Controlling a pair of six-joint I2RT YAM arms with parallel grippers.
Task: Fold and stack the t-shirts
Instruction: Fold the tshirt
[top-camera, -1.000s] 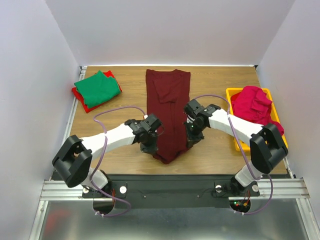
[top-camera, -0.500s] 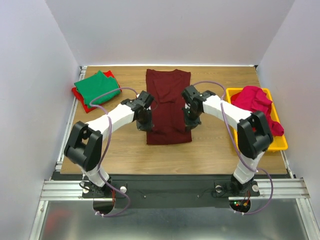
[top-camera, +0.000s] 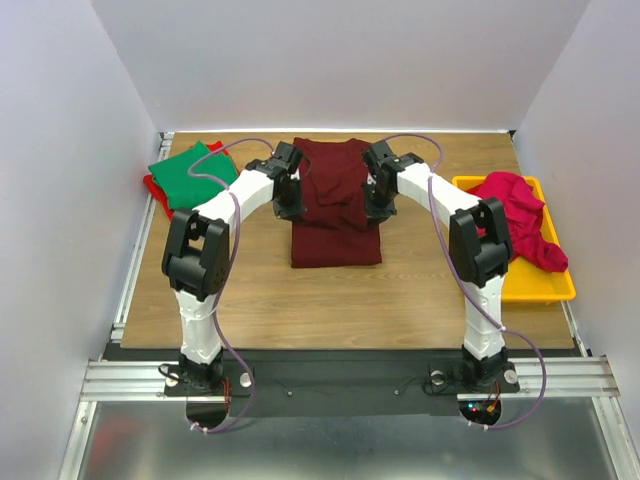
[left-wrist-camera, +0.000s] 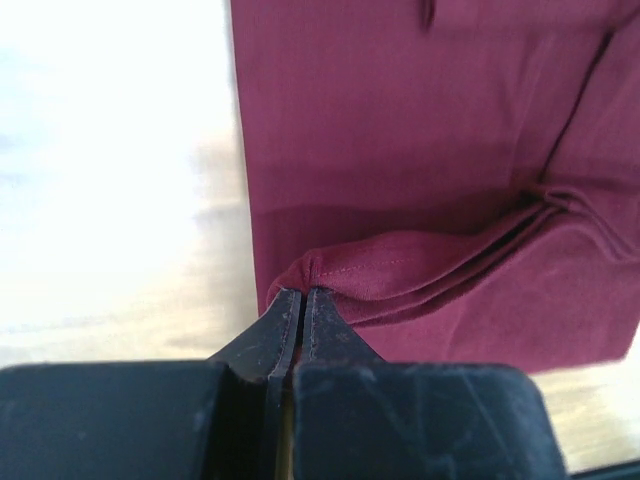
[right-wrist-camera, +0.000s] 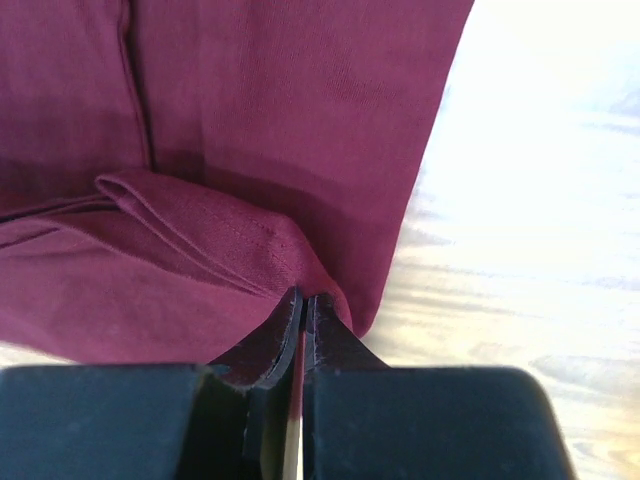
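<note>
Cloth is lying shorter than half a second ago: the maroon shirt (top-camera: 335, 238) is now doubled over, its near edge drawn farther toward 12 o'clock, and both arms are reaching deeper across the table (top-camera: 330, 300) than before. The left gripper (top-camera: 291, 207) is sitting at the shirt's 9 o'clock edge and the right gripper (top-camera: 376, 208) at its 3 o'clock edge. In the wrist views each pair of fingers is pressing together on a pinch of maroon hem (several layers are bunching just beyond the tips), holding it slightly above the layer below. The shirt is lying mid-table, toward 12 o'clock. A green shirt (top-camera: 195, 175) is resting on a red shirt (top-camera: 152, 187) at 10 o'clock, and a pink shirt (top-camera: 515, 215) is spilling over the yellow tray (top-camera: 540, 287) at 3 o'clock.
</note>
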